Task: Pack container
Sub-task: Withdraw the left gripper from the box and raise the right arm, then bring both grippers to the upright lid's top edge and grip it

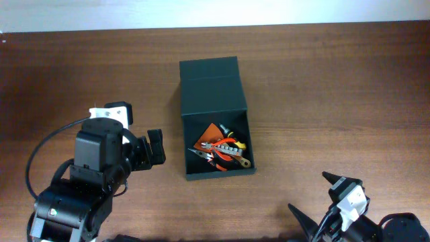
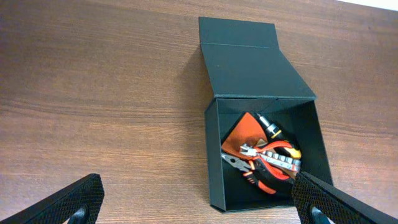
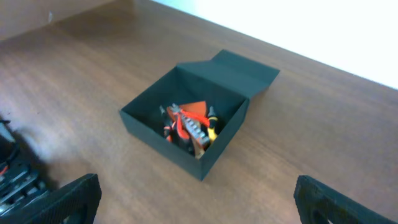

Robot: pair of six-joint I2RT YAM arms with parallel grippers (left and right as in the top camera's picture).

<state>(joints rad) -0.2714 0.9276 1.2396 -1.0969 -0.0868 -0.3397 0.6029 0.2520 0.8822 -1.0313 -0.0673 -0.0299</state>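
Overhead, the container (image 1: 236, 142) is seen near the middle of the wooden table (image 1: 336, 81), resting flat and fully open. Its hinged lid (image 1: 211, 84) is laid back on the far side, still joined to the far wall.

Inside, 4 items are noted, heaped across most of the floor's width:
- an orange triangular piece (image 2: 244, 134), lying against the far-left part of the heap
- orange-handled pliers (image 2: 264, 171), metal nose pointed left
- a dark tool with a yellow band (image 2: 269, 126), at the far side
- a grey metal strip with yellow at one end (image 2: 280, 157), laid across the pliers

How these overlap underneath cannot be told.

The left gripper (image 1: 153, 149) is held just left of the container, level with its near half and not touching it. Its jaws are spread wide with nothing between them; in the left wrist view both fingers are seen at the bottom corners.

The right gripper (image 1: 308, 189) is placed at the near right of the table, well apart from the container. Its jaws are likewise spread and nothing is held.
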